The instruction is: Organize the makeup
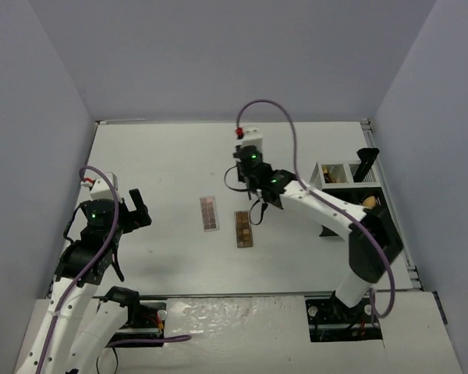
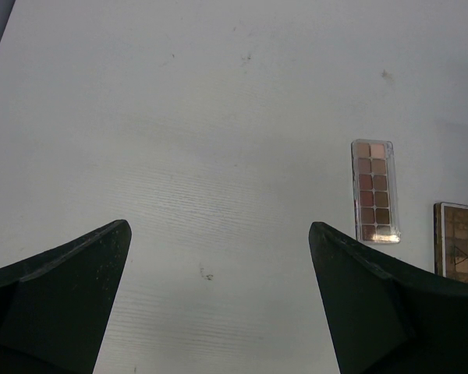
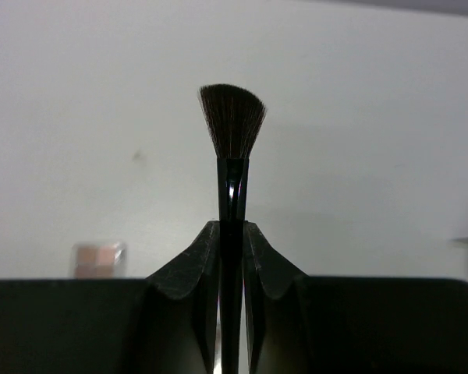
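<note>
White table and plain grey walls frame the scene, and the rack sits at the table's right edge, partly hidden by the right arm.

The right gripper hangs above the middle of the table. Its jaws are pinched tight on the slim black handle of a brush, with the fan of bristles sticking out past the fingertips. The handle is thin and glossy, and only a narrow strip of it is gripped, so it could likely pivot or slide during a fast swing toward the rack. If it tilts, the tip may catch on a rack wall instead of dropping into a slot. A drop from here would probably land near the two palettes below.

The pink palette and the brown palette lie flat side by side, close but not touching, both outside the rack. The left gripper hovers over bare table to their left, jaws wide and holding nothing.

Inside the rack, a tan sponge rests in a dark cell on the right. Something tall and black stands up from the far right corner, too small to name. What the white cells at the back hold is also unclear.
</note>
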You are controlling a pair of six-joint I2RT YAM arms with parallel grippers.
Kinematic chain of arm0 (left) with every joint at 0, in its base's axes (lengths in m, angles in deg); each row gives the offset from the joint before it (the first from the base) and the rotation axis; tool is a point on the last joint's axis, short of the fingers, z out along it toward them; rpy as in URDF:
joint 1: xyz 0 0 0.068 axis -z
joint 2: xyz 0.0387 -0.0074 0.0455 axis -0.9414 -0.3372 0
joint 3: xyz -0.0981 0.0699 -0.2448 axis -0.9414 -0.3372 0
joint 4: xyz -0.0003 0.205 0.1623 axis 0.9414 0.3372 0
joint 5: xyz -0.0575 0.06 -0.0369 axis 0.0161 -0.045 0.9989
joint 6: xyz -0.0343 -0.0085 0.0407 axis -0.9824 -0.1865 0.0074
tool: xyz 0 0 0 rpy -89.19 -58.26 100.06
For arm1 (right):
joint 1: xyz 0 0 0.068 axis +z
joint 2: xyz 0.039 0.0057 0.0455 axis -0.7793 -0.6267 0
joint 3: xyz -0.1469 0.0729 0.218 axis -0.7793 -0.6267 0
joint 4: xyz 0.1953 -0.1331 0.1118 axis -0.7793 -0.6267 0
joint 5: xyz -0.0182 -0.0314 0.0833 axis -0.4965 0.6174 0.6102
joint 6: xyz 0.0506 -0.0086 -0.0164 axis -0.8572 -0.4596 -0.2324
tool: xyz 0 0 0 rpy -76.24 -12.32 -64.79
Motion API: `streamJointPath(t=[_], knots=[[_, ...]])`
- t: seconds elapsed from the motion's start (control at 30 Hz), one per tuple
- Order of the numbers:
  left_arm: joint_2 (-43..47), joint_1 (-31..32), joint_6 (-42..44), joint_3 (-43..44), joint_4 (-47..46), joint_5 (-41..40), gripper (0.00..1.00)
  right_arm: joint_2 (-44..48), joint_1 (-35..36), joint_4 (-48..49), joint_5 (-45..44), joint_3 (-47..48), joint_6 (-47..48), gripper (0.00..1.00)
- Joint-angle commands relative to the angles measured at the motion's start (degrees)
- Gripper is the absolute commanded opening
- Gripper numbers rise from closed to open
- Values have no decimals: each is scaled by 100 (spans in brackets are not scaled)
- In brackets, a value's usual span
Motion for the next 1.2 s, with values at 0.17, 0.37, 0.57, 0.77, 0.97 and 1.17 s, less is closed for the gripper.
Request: streamJointPath(t=[0.17,0.37,0.57,0.77,0.97,1.17], knots=[[-42,-36,-66,150,-209,8,97,2514,-2899,2753,-684,-1862,913,0],[-28,-30,-68,150,-200,13,97,2710,-4308,3871,-661,-2366,1200,0],[-37,-27,-74,150,-192,17,97,2406,-5050,4672,-619,-2599,1406,0],[-94,-36,-66,163,-183,10,97,1966,-5138,5221,-646,-2766,1389,0],[-130,-36,-66,177,-174,-2,97,1469,-5146,5621,-694,-2904,1454,0],[-179,-36,-66,187,-174,7,97,1114,-5147,5951,-701,-3083,1357,0]])
